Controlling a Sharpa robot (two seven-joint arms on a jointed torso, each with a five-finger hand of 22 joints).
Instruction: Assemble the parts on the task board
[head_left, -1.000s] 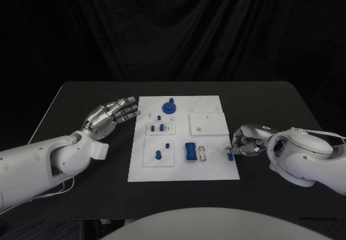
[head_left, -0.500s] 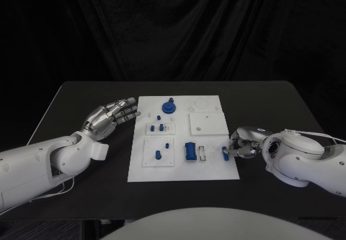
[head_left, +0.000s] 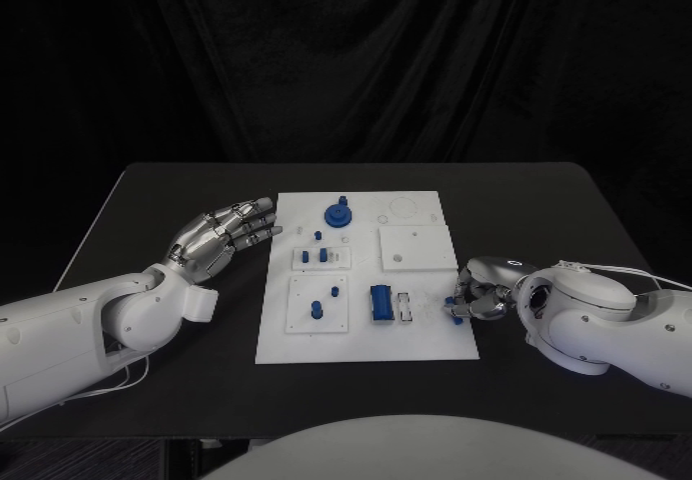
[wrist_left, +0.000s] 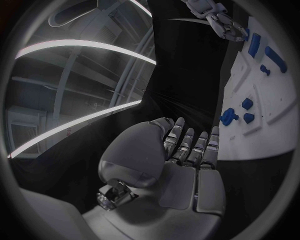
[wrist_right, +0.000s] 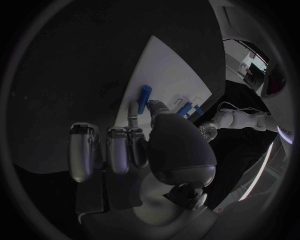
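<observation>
**Right hand pinches a blue part at the board's right edge**

Head view: we see the task board (head_left: 366, 345) in the middle of the black table (head_left: 577, 200). Our left hand (head_left: 221, 232) hovers just beside the board's left edge, fingers spread, holding nothing. Our right hand (head_left: 480, 290) sits at the board's right edge, fingers curled around a small blue part (head_left: 457, 312). A larger blue block (head_left: 381, 302) stands on the board nearby.

Left wrist view: we see the left hand's fingers (wrist_left: 190, 147) extended and apart, free of any part, with the board beside them.

Right wrist view: we see the right hand (wrist_right: 140, 142) pinching the blue part (wrist_right: 144, 98) between fingertips over the white board (wrist_right: 169, 70).
</observation>
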